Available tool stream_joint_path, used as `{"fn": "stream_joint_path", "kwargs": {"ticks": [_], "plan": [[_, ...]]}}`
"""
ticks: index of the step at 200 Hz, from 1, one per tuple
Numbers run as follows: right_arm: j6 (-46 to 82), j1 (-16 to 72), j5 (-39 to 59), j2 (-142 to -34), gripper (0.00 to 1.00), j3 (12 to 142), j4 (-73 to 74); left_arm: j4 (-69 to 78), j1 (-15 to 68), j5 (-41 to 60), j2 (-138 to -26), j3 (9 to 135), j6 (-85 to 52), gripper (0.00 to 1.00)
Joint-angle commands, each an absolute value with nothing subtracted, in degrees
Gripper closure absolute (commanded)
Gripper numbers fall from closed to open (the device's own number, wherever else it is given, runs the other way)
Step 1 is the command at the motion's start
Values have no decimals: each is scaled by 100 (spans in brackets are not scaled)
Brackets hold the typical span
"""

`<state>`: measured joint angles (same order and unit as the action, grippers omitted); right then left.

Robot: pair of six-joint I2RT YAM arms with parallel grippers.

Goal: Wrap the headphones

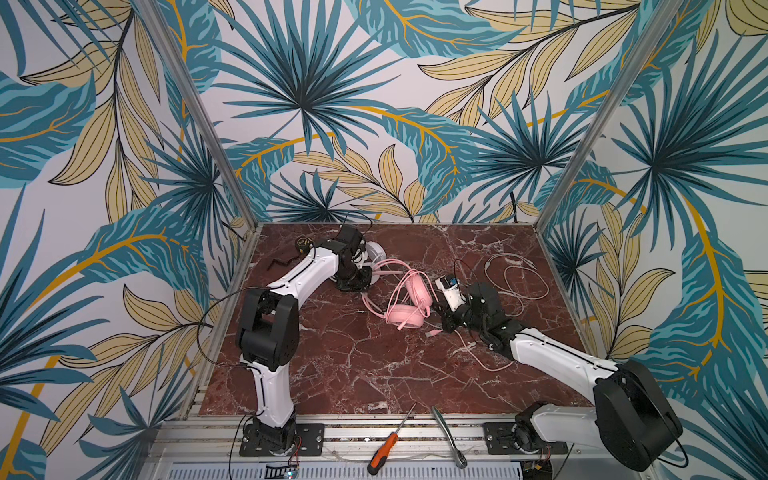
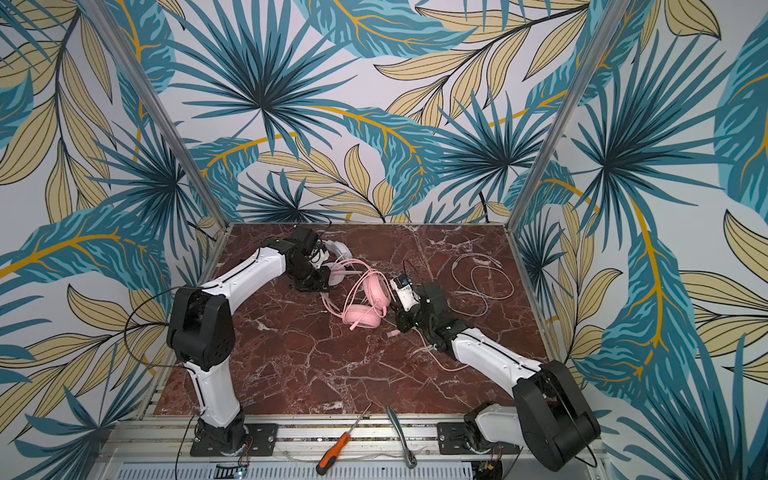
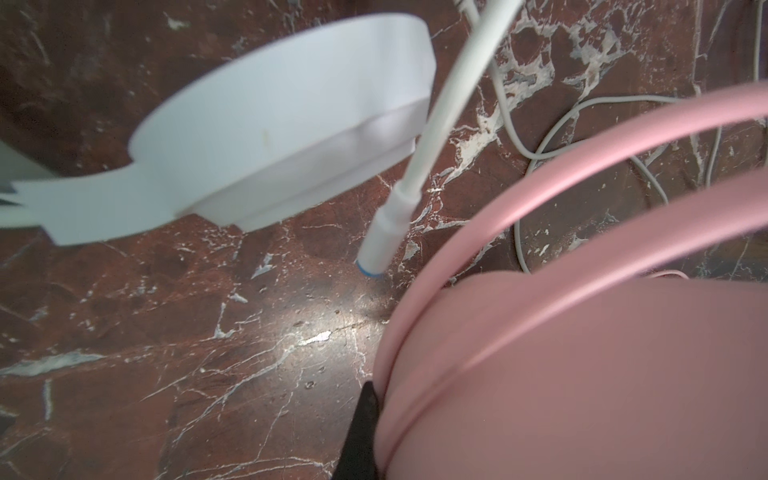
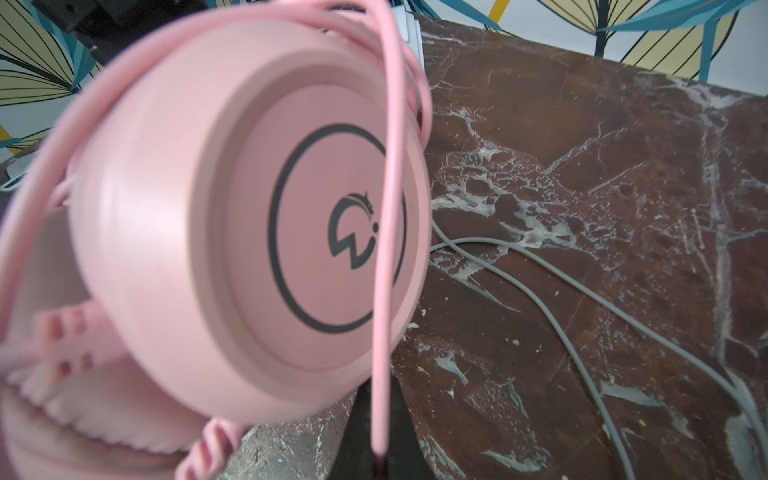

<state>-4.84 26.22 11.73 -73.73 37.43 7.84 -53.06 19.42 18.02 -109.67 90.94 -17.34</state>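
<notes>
The pink headset [image 1: 406, 302] is seen at the middle of the dark red marble desk [image 1: 332, 374] in both top views, between the two grippers. One round cup is laid flat and the second is tipped up just behind it. In the right wrist view the outer face of a cup [image 4: 257, 216] is shown close up. It is smooth matt pink, stepped in rings, and printed with a dark grey circle and a logo at its middle. A pleated pink ear pad is glimpsed at the lower left of that frame.

Thin pink rails are arched from the cups towards the left gripper [image 1: 363, 279], whose jaws are pressed together on the pink headset. In the left wrist view only one dark finger [image 3: 359, 432] is shown, laid against a broad pink surface at the lower right.

The jaws of the right gripper [image 1: 441, 316] are closed on the pink cable [image 4: 386, 249], which is seen running across the cup face and down between the dark fingers at the bottom edge. More of this cable is looped over and beside the cups, and a pink plug [image 1: 432, 333] is seen on the desk just beside the gripper.

The white headset [image 1: 376, 251] is found at the upper left of the desk, largely hidden behind the left arm. A pale cable [image 1: 515, 282] is laid in loose loops at the right of the desk.
</notes>
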Motion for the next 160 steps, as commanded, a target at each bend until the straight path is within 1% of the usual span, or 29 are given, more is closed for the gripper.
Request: {"fn": "stream_joint_path", "kwargs": {"ticks": [1, 50, 91, 133, 160], "plan": [[-1002, 2594, 1067, -7354, 100, 4190, 309, -5282, 1923, 2233, -10907, 9380, -1661, 100], [-810, 2515, 1059, -8001, 100, 4998, 115, -5391, 1922, 2311, -10769, 9343, -1420, 100], [-866, 2457, 876, -8212, 100, 5483, -84, -5414, 1919, 2315, -10609, 9143, -1314, 100], [-654, 2366, 679, -8766, 100, 6119, -734, -5449, 1931, 2393, -10515, 9075, -1181, 100], [-410, 2325, 637, -9059, 100, 6304, -869, -5449, 1933, 2542, -10442, 9062, -1125, 100]]}}
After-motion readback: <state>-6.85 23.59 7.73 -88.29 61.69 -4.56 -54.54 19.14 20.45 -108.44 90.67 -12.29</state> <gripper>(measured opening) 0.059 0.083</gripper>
